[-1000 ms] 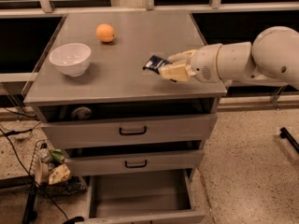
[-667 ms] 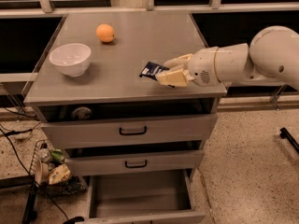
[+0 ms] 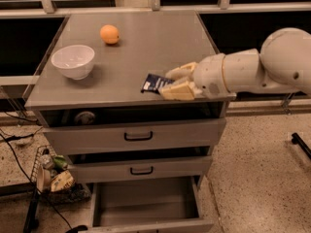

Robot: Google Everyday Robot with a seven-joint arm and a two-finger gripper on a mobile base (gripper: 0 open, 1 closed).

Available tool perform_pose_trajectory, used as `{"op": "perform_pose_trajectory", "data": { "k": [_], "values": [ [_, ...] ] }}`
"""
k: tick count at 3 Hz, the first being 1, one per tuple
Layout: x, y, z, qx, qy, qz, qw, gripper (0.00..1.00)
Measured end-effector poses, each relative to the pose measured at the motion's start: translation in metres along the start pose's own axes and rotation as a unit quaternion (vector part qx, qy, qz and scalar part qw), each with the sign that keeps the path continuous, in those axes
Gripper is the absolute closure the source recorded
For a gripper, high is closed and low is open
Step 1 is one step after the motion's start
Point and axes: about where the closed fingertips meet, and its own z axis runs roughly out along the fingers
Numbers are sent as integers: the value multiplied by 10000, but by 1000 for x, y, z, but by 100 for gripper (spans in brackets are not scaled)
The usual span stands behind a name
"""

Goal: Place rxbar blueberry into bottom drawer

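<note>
While over cab. (image 3: 146,42) — end effector (image 3: 168,82) grips rxbar blueberry (image 3: 152,83).

- Arm (image 3: 243,72): white, enters from the right edge and reaches leftward, roughly level. A large rounded joint sits at its right end.
- Gripper (image 3: 164,84): at the arm's left end, over the front right part of the desk (image 3: 146,33), close to the front edge.
- Jaws: cream-coloured, pointing left, one behind the other, closed on the near end of the rxbar blueberry (image 3: 153,82).
</note>
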Motion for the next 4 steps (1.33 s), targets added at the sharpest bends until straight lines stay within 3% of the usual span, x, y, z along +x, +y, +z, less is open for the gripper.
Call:
{"op": "perform_pose_trajectory", "data": {
  "k": [1, 2, 3, 4],
  "values": [
    [12, 28, -13, -154, 108, -212, 9996, 100],
    [41, 51, -20, -237, 114, -164, 9995, 100],
    [83, 65, -15, -327, -47, -144, 9994, 100],
    [141, 76, 2, -507, 26, 140, 9986, 100]
  ]
}}
